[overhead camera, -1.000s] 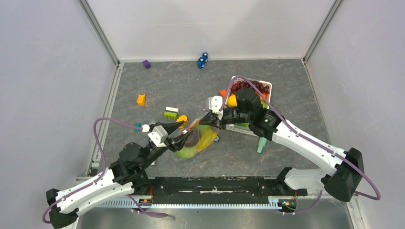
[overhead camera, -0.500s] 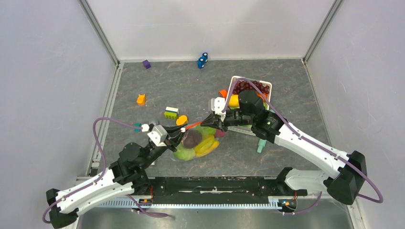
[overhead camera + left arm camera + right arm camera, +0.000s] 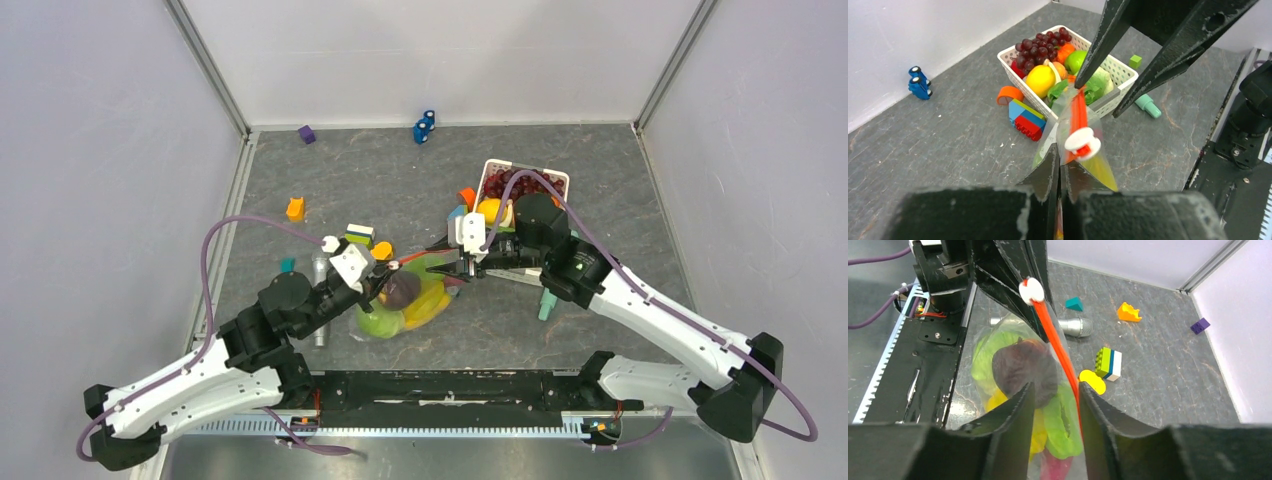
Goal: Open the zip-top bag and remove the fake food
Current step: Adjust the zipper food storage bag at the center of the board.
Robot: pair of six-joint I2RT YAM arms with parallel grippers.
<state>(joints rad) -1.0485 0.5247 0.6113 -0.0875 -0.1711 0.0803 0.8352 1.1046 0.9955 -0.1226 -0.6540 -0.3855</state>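
Note:
The clear zip-top bag lies mid-table, between both arms. Its red-orange zipper strip runs to a white slider. Through the plastic I see fake food: a dark purple eggplant, green pieces, a yellow piece and a magenta one. My left gripper is shut on the bag's top edge, right beside the slider. My right gripper is open, its fingers astride the strip's other end without pinching it.
A white slatted basket of grapes and produce stands behind the right gripper. Around the bag are a red-blue block, a green-blue-white block, a silver cylinder and a teal peg. Small toys sit near the back wall.
My left gripper has shut on the bag's edge by the slider. My right gripper has let go of the strip and opened. The bag has stayed about where it was.

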